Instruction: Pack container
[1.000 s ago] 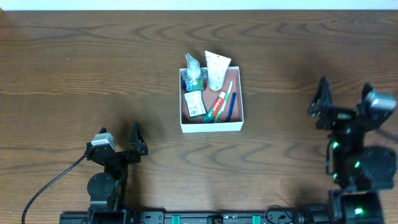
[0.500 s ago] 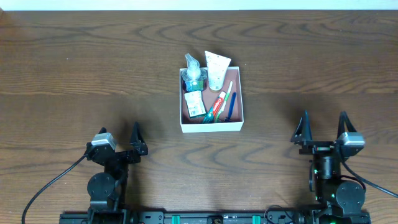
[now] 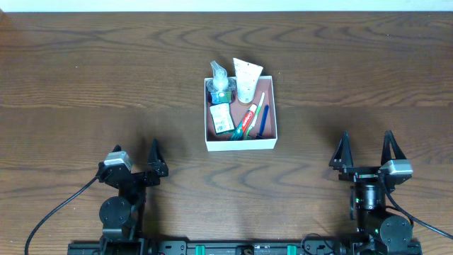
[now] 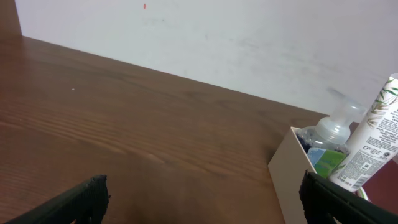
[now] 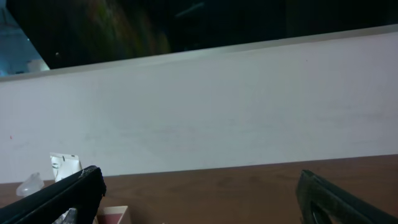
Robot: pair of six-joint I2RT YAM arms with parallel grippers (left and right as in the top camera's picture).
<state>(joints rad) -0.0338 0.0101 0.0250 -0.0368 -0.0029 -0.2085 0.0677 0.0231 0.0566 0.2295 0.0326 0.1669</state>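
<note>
The container [image 3: 241, 144] is a square white-walled box with a pink inside, in the middle of the table. It holds a clear pump bottle [image 3: 220, 81], a white tube [image 3: 246, 78], a green-labelled packet [image 3: 221, 117], a toothpaste tube [image 3: 245, 123] and toothbrushes. In the left wrist view the container's corner [image 4: 289, 171], the pump bottle [image 4: 333, 130] and the white tube [image 4: 370, 143] appear at the right. My left gripper [image 3: 134, 157] stands open near the front left, nothing between its fingers. My right gripper [image 3: 367, 149] stands open at the front right, empty too.
The dark wooden table [image 3: 106, 78] runs to a white wall [image 4: 249, 37] at the back. A black cable [image 3: 56, 209] trails from the left arm's wrist toward the front left corner.
The right arm has drawn back from a raised, turned pose at the right edge to its low place at the front right. The left arm and the container have not moved.
</note>
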